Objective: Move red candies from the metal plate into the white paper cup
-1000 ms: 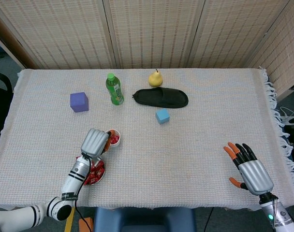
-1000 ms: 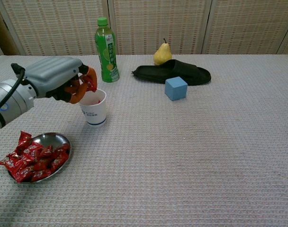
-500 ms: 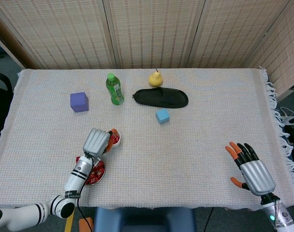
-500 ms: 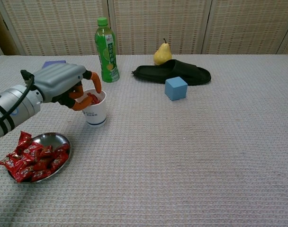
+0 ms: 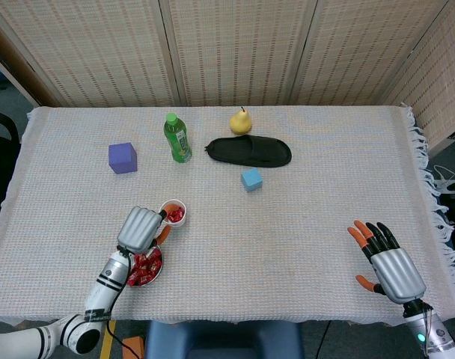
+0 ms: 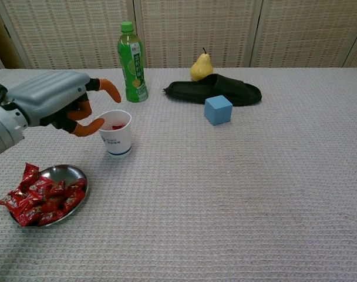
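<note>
From the head view our left hand [image 5: 141, 229] covers part of the metal plate [image 5: 157, 270], so we see only some of the red candies [image 6: 42, 195]. It holds nothing, fingers loosely apart. The white paper cup [image 6: 116, 132] stands just beyond its fingertips, candy showing inside; the plate lies beneath its wrist. Our right hand [image 5: 388, 266] rests spread and empty, well apart.

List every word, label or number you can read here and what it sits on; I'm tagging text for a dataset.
White paper cup: small dark blue print on its side, too small to read.
Green bottle: a label with white and dark marks, too blurred to read.
Red candies on the metal plate: wrappers show no print that can be made out.
Nothing else carries text that can be seen.
</note>
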`<control>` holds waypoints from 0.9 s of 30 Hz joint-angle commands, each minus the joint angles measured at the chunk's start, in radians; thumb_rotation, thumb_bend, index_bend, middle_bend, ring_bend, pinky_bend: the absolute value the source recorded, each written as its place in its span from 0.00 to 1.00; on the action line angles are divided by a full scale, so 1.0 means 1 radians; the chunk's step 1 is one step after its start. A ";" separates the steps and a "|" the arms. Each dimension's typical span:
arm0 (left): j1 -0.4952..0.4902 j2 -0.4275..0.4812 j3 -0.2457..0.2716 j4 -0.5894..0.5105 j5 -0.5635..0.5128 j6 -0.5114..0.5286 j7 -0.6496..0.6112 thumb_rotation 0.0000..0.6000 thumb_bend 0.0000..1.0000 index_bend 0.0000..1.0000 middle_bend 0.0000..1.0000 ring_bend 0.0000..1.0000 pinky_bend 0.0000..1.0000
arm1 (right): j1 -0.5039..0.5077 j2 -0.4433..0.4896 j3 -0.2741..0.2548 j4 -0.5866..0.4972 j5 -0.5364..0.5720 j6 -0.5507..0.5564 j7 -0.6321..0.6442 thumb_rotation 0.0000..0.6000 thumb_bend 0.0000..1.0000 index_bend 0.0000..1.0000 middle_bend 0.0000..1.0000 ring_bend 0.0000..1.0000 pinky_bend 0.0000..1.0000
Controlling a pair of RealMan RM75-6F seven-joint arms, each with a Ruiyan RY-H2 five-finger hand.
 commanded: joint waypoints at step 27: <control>0.184 0.139 0.160 0.012 -0.068 -0.063 -0.095 1.00 0.39 0.22 1.00 1.00 1.00 | -0.007 -0.001 -0.012 -0.004 -0.036 0.018 -0.007 1.00 0.10 0.00 0.00 0.00 0.00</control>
